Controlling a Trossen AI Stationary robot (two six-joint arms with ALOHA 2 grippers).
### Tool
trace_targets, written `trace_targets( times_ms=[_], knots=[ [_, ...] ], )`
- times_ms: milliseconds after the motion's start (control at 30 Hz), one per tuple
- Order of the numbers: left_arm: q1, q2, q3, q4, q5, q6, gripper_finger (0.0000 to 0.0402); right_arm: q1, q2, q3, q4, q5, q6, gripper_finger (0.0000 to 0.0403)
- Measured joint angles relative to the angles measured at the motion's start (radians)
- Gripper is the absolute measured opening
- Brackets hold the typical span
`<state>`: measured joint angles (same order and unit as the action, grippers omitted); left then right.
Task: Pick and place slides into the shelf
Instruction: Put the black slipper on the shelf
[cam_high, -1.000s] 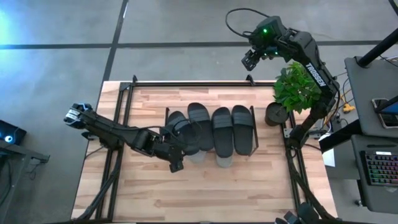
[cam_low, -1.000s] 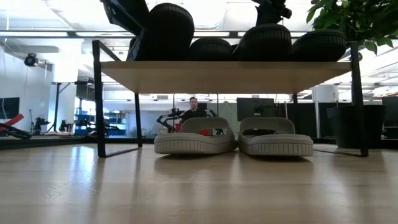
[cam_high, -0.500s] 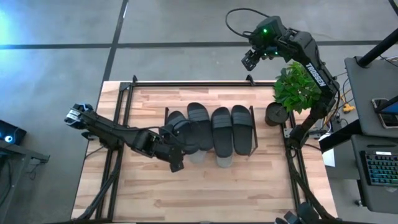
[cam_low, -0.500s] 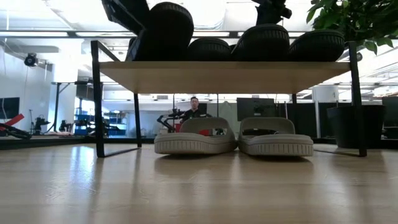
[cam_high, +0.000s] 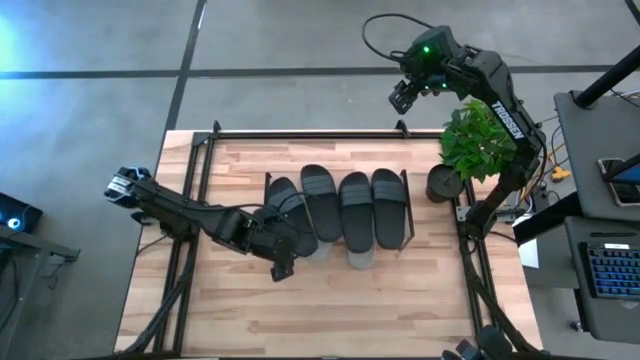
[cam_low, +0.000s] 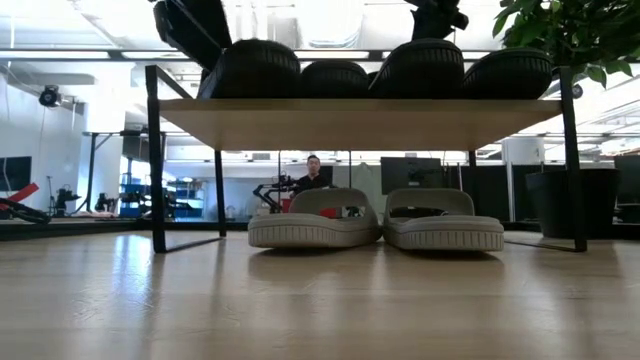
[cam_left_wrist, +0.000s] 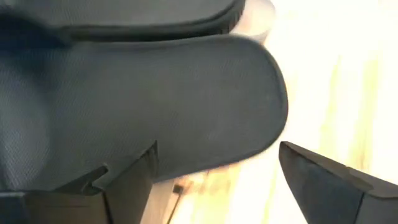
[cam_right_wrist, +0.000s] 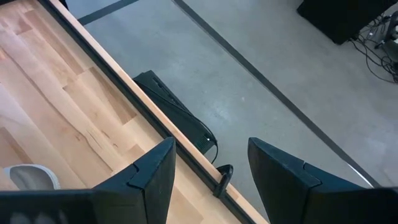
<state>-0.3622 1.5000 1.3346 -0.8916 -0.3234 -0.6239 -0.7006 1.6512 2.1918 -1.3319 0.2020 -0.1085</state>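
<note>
Low view, nearest first: two light grey slides (cam_low: 375, 219) sat side by side on the worktop (cam_low: 300, 300) under the shelf (cam_low: 360, 120), and four dark slides (cam_high: 340, 207) lay in a row on its top board. In the high view, the left claw (cam_high: 283, 235) hung at the leftmost dark slide (cam_high: 289, 212), fingers apart, perhaps touching it. Farthest off, the right claw (cam_high: 403, 95) was raised beyond the worktop's far edge, fingers apart and holding nothing, near a potted plant (cam_high: 470, 140).
</note>
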Motion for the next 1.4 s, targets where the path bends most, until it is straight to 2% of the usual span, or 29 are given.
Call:
trace_targets(
  times_ms=[233, 467, 600, 767, 900, 1033, 1100, 1200, 1400],
  knots=[
    [-0.001, -0.054, 0.015, 0.006, 0.043, 0.019, 0.0334, 0.000, 0.000, 0.000, 0.000, 0.000, 0.003, 0.0194],
    [-0.002, -0.093, 0.060, 0.025, 0.056, -0.009, 0.0317, 0.000, 0.000, 0.000, 0.000, 0.000, 0.003, 0.0194],
    [-0.003, -0.083, 0.077, 0.106, 0.144, -0.016, 0.0272, 0.000, 0.000, 0.000, 0.000, 0.000, 0.004, 0.0194],
    [-0.005, -0.026, 0.066, 0.185, 0.290, 0.010, 0.0172, 0.000, 0.000, 0.000, 0.000, 0.000, 0.023, 0.0194],
    [-0.005, 0.021, 0.068, 0.193, 0.314, 0.029, 0.0088, 0.000, 0.000, 0.000, -0.003, 0.000, 0.030, 0.0194],
    [-0.004, 0.062, 0.070, 0.220, 0.308, 0.036, 0.0022, 0.000, 0.000, 0.000, -0.005, 0.000, 0.031, 0.0194],
    [-0.005, 0.085, 0.078, 0.237, 0.275, 0.037, 0.0006, 0.000, 0.000, 0.000, -0.007, 0.000, 0.031, 0.0194],
    [-0.005, 0.110, 0.081, 0.231, 0.188, 0.038, 0.0009, 0.000, 0.000, 0.000, -0.008, 0.000, 0.031, 0.0194],
    [-0.005, 0.145, 0.078, 0.169, 0.134, 0.027, 0.0010, 0.000, 0.000, 0.000, -0.012, 0.000, 0.030, 0.0194]
  ],
)
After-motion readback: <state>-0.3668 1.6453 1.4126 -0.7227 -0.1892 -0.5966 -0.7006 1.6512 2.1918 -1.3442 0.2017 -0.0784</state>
